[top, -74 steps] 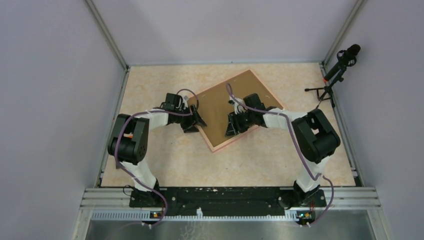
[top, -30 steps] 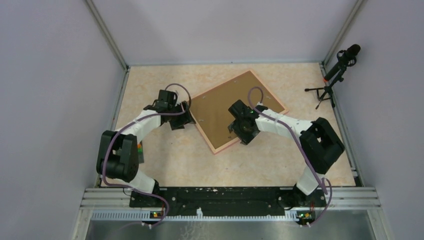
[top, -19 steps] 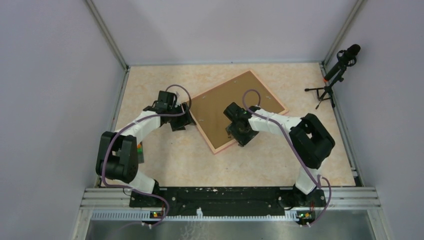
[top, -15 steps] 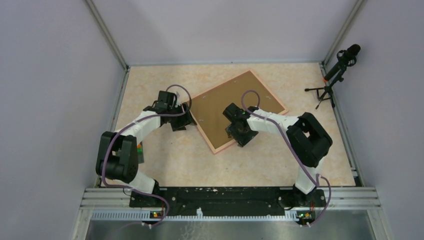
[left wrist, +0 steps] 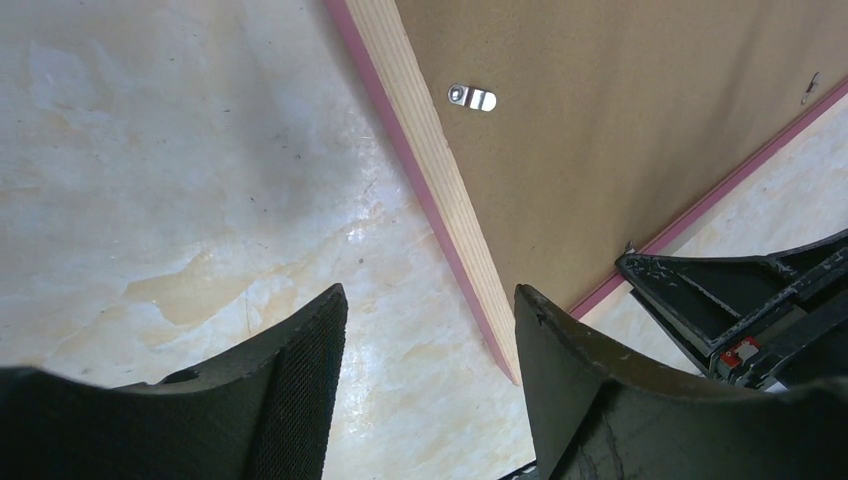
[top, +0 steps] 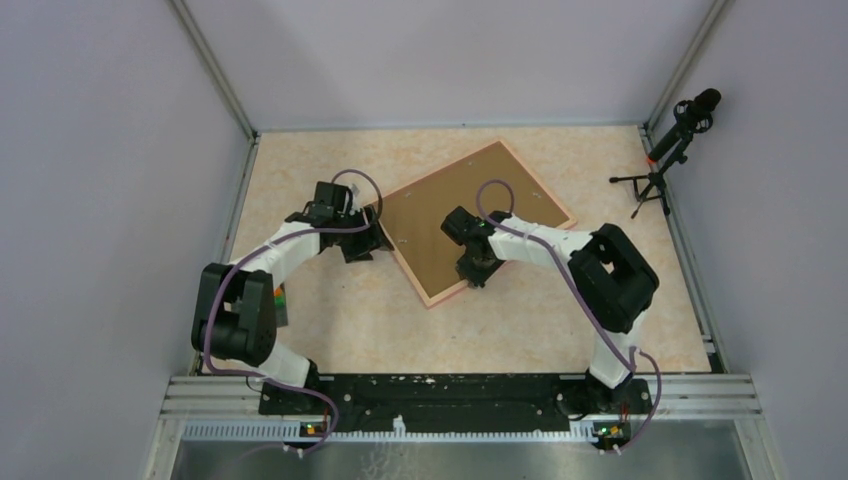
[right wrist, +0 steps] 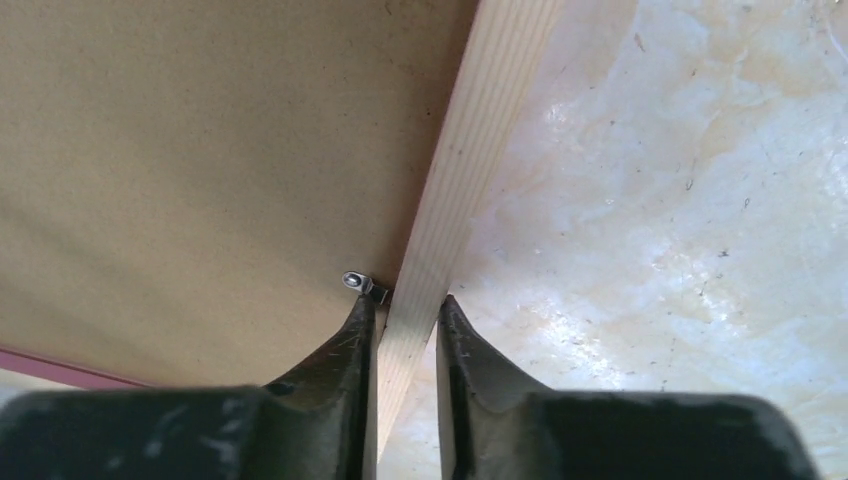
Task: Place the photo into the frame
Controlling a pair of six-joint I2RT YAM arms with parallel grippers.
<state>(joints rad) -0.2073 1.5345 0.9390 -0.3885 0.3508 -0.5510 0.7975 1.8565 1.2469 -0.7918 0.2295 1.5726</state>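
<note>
Two fingers of my right gripper (right wrist: 405, 305) nip narrowly across the near rail of the thin pinkish-tan wooden frame (right wrist: 478, 130), which lies face down between my arms. My left gripper (left wrist: 430, 300) gapes wide at its left edge. The photo is out of sight. I judge it best to work the small metal clip (right wrist: 362, 283) gently and press the rail flat.

Left tool (left wrist: 430, 300) spread wide over the frame (left wrist: 425, 150) edge.

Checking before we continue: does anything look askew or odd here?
The frame lies face-down, turned diagonally on the table, brown backing up. The right gripper straddles its rail beside a metal tab. No photo shows. Nothing looks damaged.
</note>
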